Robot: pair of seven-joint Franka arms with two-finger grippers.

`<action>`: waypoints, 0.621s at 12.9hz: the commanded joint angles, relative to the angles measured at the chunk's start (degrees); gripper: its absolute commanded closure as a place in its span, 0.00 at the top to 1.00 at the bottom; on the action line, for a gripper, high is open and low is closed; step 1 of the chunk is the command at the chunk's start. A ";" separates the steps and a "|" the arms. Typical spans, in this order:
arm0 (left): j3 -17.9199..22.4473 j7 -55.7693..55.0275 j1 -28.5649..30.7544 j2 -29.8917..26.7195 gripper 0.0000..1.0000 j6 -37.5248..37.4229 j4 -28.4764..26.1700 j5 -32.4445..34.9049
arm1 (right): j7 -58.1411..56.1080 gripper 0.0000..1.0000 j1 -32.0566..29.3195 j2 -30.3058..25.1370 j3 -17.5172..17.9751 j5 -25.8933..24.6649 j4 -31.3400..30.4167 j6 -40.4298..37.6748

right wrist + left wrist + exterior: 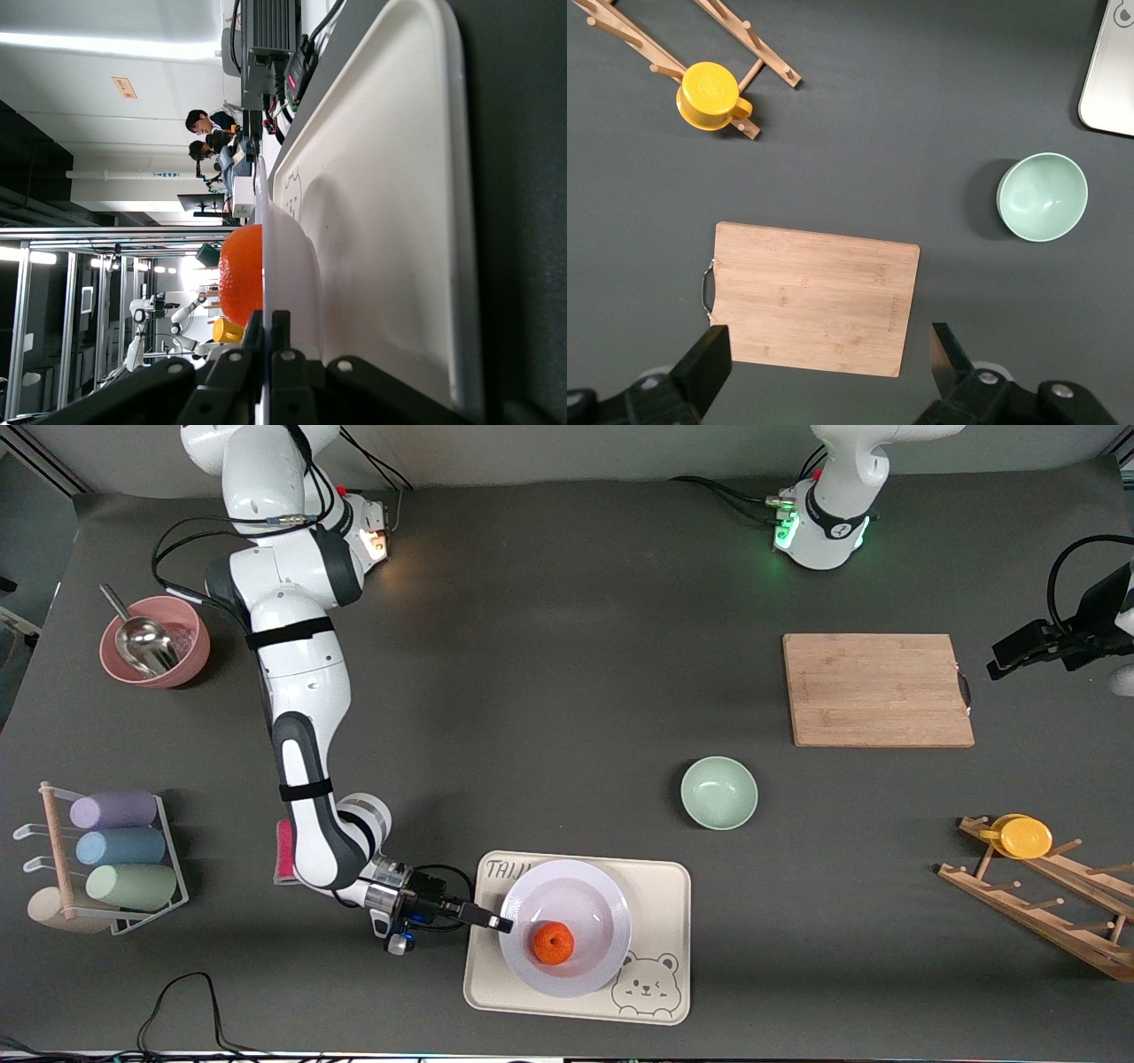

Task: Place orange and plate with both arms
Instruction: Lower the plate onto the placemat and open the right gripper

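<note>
The lavender-white plate [567, 939] rests on the cream bear tray [660, 890] near the front camera. The orange [553, 943] lies in the plate's centre. My right gripper [500, 924] is low at the plate's rim on the right arm's side, shut on that rim. In the right wrist view its fingers [268, 354] pinch the thin plate edge [292, 257], with the orange [243, 274] just above them. My left gripper [997, 669] hangs high past the cutting board at the left arm's end. It is open and empty; only one of its fingertips [709, 363] shows over the board.
A mint-green bowl [718, 792] stands mid-table. A wooden cutting board [877, 689] lies toward the left arm's end. A wooden rack [1045, 895] carries a yellow cup [1023, 836]. A pink bowl with a scoop [155, 640] and a cup rack [115, 859] stand at the right arm's end.
</note>
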 commanded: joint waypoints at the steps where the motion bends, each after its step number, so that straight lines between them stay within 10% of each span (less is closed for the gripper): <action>1: 0.18 0.86 -0.27 -1.01 1.00 -0.37 -0.18 -0.51 | -1.23 0.38 -0.52 1.77 1.02 0.18 2.75 1.07; 2: 0.18 0.86 -0.27 -1.10 1.00 -0.37 -0.18 -0.51 | -1.23 0.45 -0.60 1.59 1.02 0.18 2.66 0.99; 3: 0.18 0.86 -0.27 -1.01 1.00 -0.37 -0.18 -0.51 | -1.23 0.85 -0.69 1.41 1.02 0.18 2.66 0.98; 4: 0.18 0.86 -0.27 -1.10 1.00 -0.28 -0.18 -0.51 | -1.23 1.00 -0.69 0.98 1.02 0.09 2.66 0.98; 8: 0.18 0.86 -0.27 -1.01 1.00 -0.37 -0.09 -0.51 | -0.96 1.00 -0.87 -5.07 0.66 -1.83 -2.23 0.98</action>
